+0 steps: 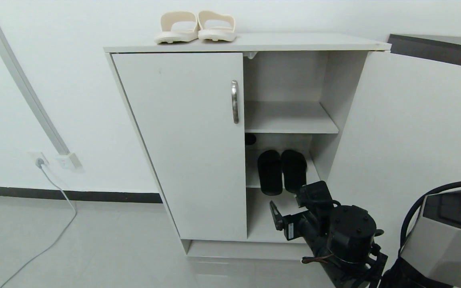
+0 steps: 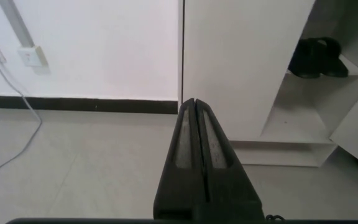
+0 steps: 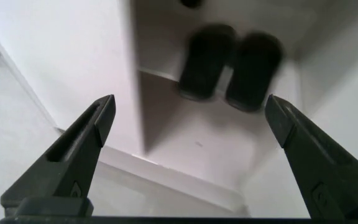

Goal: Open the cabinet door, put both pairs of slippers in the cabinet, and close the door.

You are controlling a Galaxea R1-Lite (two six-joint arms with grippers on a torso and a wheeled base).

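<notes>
Cream pair waits on top, high above and to the left of the spread right jaws.
The pale cream rubber slippers sit side by side on the white two-door cabinet, above its closed left door, with their long axes running front to back. The right gripper hangs low before the open bay, fingers wide apart, facing the black slippers already shelved. The left gripper is pressed together, low on the cabinet's left and likely on the handier side.
</notes>
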